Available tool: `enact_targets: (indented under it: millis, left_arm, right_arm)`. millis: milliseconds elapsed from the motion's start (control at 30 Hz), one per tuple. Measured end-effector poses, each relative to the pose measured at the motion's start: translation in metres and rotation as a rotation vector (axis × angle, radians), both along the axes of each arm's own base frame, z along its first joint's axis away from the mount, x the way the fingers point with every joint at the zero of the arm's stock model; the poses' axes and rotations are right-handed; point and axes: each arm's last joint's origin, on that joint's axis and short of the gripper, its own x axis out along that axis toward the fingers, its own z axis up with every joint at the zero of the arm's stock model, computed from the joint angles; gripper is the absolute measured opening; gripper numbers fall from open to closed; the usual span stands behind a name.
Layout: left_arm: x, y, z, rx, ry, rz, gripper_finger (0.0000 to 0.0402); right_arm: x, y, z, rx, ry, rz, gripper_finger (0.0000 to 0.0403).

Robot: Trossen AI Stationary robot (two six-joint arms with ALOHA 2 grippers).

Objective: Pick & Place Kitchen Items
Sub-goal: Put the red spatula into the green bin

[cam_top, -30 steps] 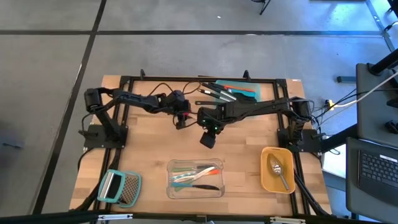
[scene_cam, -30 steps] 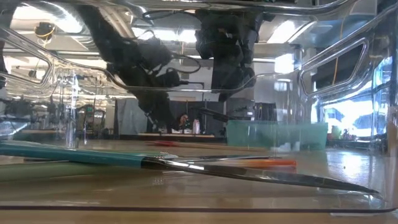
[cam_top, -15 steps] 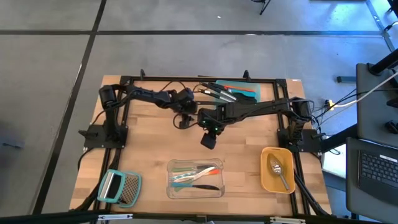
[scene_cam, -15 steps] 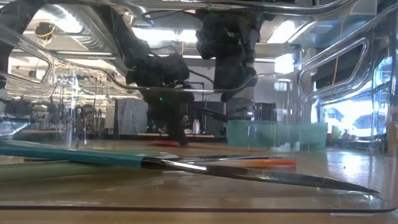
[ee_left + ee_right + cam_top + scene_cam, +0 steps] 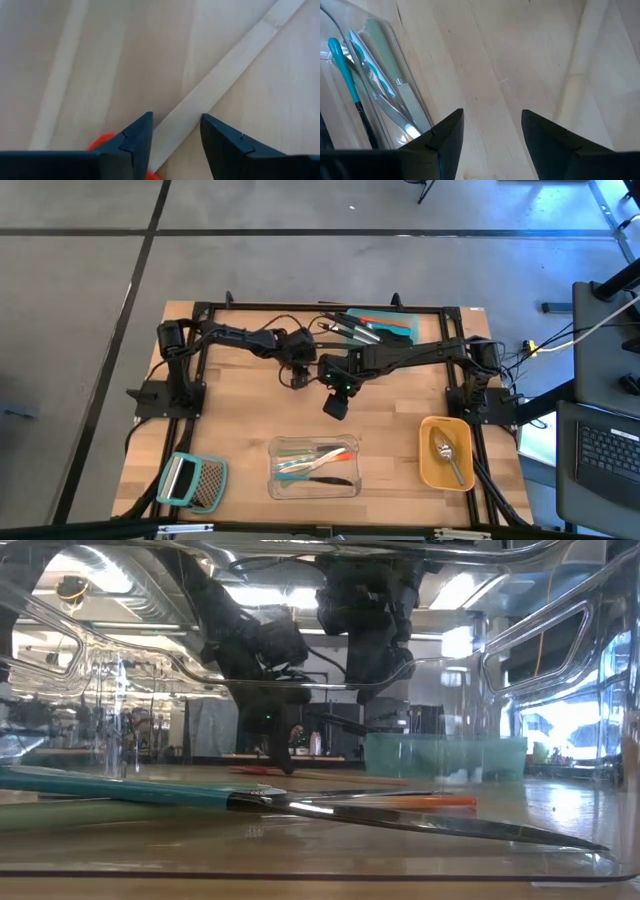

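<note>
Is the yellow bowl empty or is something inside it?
Not empty. In the high view the yellow bowl at the table's front right corner holds a silver spoon lying inside it.

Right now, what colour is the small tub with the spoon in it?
Yellow. The small plastic tub holding the silver spoon shows best in the high view.

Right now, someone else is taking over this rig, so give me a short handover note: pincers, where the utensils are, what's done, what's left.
Left pincer: open, low over the middle of the table, straddling a pale wooden handle with a red end beside its fingers; not gripped yet.
Right pincer: open and empty, hovering mid-table near the clear tray.
Done: several slim utensils lie in the clear tray; a spoon is in the yellow bin.
Left: a pile of utensils at the far edge.
</note>
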Motion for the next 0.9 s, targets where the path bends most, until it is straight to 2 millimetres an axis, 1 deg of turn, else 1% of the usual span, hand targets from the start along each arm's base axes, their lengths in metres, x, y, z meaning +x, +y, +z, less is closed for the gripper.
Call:
enact_targets:
  millis: [100,167,267,333,400,500,567,667,733,833,900]
  left_arm:
    - [0.004,-0.012,0.0,-0.008,0.011,0.163,0.0152]
    - [0.006,-0.017,0.0,-0.054,0.004,0.263,0.0152]
    - [0.009,-0.024,0.0,-0.105,-0.007,0.342,0.0154]
    - [0.011,-0.033,-0.001,-0.144,-0.014,0.308,0.0156]
    - [0.012,-0.044,-0.002,-0.121,0.0,0.214,0.0158]
    - [0.013,-0.055,-0.002,0.015,0.017,0.043,0.0159]
    - [0.014,-0.059,-0.002,0.098,0.023,-0.012,0.0159]
    - [0.014,-0.059,0.002,0.116,0.009,-0.012,0.0159]
    - [0.013,-0.056,0.008,0.096,-0.016,0.018,0.0159]
    - [0.007,-0.054,0.018,0.064,-0.016,0.057,0.0158]
    - [0.006,-0.053,0.032,0.073,-0.064,0.063,0.0156]
  right_arm:
    - [0.0,0.0,0.0,0.0,0.0,0.0,0.0201]
    - [0.0,0.0,0.0,0.0,0.0,0.0,0.0201]
    - [0.0,0.0,0.0,-0.003,-0.002,0.008,0.0201]
    - [0.0,0.0,0.0,-0.009,-0.004,0.024,0.0201]
    - [0.0,0.0,0.0,-0.017,-0.008,0.044,0.0201]
    - [-0.001,0.001,0.0,-0.019,0.0,0.051,0.0201]
    - [-0.001,0.001,0.0,-0.019,0.002,0.051,0.0201]
    - [-0.001,0.001,0.0,-0.016,0.003,0.047,0.0201]
    - [-0.001,0.001,0.0,-0.015,0.003,0.045,0.0201]
    - [-0.001,0.002,0.0,-0.013,0.005,0.041,0.0201]
    - [-0.001,0.002,0.0,-0.013,0.004,0.041,0.0201]
